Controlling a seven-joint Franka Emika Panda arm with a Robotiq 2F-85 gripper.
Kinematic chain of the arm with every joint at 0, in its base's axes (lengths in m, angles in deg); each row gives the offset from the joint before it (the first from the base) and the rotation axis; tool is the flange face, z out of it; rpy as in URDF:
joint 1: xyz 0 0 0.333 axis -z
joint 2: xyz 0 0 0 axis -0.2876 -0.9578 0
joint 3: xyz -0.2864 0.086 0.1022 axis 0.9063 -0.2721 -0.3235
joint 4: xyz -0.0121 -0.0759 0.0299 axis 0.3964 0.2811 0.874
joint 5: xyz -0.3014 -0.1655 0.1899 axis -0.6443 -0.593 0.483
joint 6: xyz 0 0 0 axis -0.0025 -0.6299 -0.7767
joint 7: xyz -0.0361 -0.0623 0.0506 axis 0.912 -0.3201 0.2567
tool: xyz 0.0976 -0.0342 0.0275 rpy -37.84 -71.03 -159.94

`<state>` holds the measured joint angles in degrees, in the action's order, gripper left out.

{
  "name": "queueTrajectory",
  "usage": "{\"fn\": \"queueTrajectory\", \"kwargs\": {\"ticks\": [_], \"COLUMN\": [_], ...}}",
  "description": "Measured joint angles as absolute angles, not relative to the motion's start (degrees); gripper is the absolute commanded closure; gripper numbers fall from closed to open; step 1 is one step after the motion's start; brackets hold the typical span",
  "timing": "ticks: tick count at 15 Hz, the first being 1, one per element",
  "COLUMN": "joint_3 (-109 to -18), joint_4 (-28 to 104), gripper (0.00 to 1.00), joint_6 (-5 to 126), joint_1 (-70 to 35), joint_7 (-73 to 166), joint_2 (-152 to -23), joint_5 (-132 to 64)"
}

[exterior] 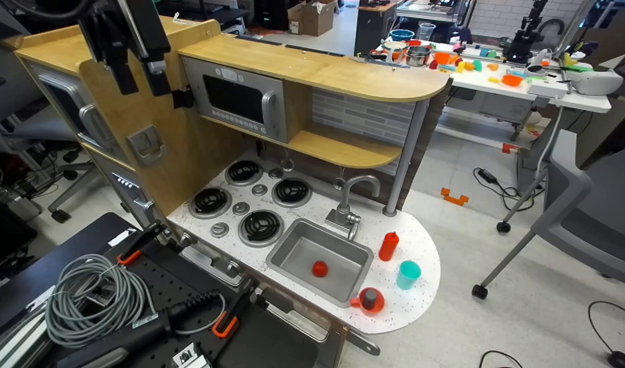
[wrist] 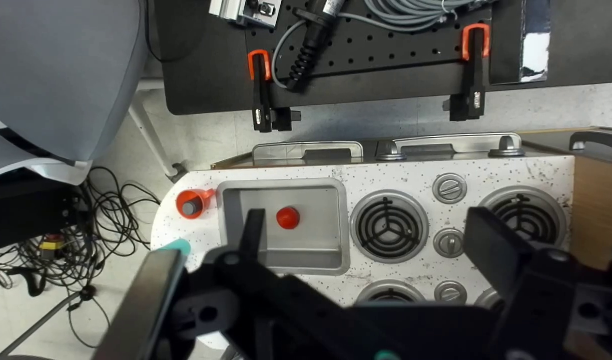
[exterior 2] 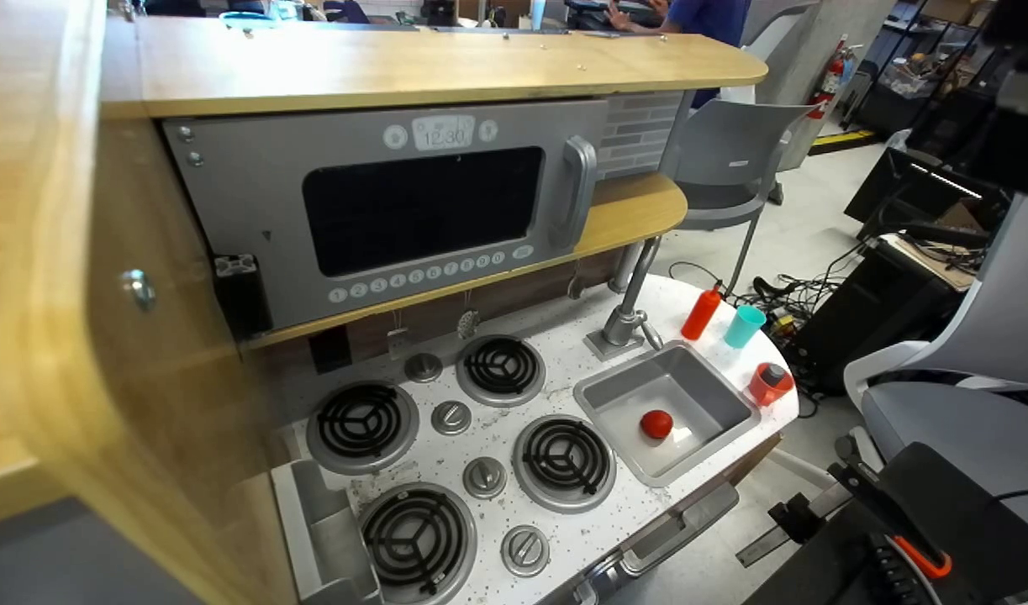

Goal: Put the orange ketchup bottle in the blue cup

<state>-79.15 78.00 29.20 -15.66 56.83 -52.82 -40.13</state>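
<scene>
The orange ketchup bottle [exterior: 388, 246] stands upright on the white counter behind the sink's right end. It also stands there in an exterior view [exterior 2: 701, 313]. The wrist view does not show it. The blue cup [exterior: 408, 275] is upright beside the bottle, apart from it, and also shows in an exterior view [exterior 2: 744, 327]. In the wrist view the blue cup [wrist: 179, 245] is partly covered by the gripper. My gripper [exterior: 142, 84] hangs high above the counter, far from both. In the wrist view the gripper [wrist: 367, 215] has its fingers wide apart with nothing between them.
A grey sink [exterior: 292, 240] holds a round red object [exterior: 320, 269]. A red-orange mug [exterior: 375, 305] with a dark grey thing in it stands near the cup. A faucet [exterior: 345, 204] rises behind the sink. A microwave [exterior: 235, 97] and wooden shelf [exterior: 348, 145] overhang the counter.
</scene>
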Motion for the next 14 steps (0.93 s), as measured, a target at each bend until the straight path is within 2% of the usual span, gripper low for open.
{"fn": "queueTrajectory", "kwargs": {"ticks": [5, 10, 14], "joint_3": [-73.59, -60.46, -50.94], "joint_4": [77.8, 75.36, 70.32], "gripper": [0.0, 0.0, 0.0], "joint_6": [31.5, 38.69, 44.25], "joint_1": [-15.27, -11.48, -8.5], "joint_7": [49.43, 29.16, 12.6], "joint_2": [-52.61, -53.51, -59.29], "joint_5": [-43.65, -43.56, -39.57]}}
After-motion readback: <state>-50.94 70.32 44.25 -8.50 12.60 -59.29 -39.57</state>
